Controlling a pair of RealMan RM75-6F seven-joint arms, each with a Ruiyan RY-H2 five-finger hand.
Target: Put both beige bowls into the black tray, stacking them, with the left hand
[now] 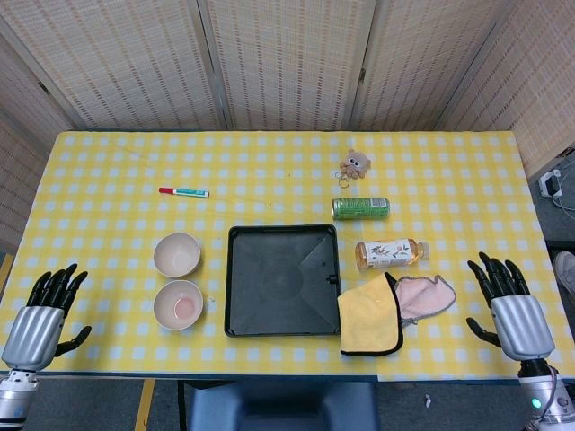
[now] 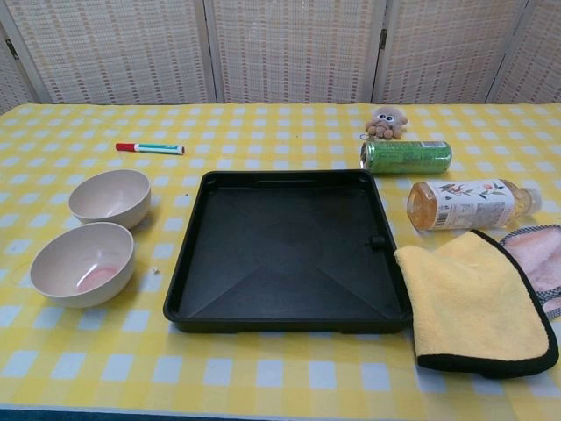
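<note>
Two beige bowls stand upright on the yellow checked table, left of the black tray (image 1: 269, 242) (image 2: 188, 263). The far bowl (image 1: 176, 254) (image 2: 110, 197) is empty inside. The near bowl (image 1: 178, 304) (image 2: 82, 262) has a pinkish patch in its bottom. The tray holds nothing. My left hand (image 1: 45, 310) hovers at the table's front left corner, fingers spread, well left of the bowls. At the front right corner my right hand (image 1: 510, 305) is spread too, holding nothing. Neither hand shows in the chest view.
A yellow cloth (image 1: 368, 319) (image 2: 473, 303) and a pink cloth (image 1: 422, 296) (image 2: 536, 259) lie right of the tray. A tea bottle (image 1: 388, 254) (image 2: 469, 203), a green can (image 1: 360, 207) (image 2: 406, 156), a small plush toy (image 1: 355, 165) (image 2: 385, 122) and a marker (image 1: 183, 191) (image 2: 150, 148) lie further back.
</note>
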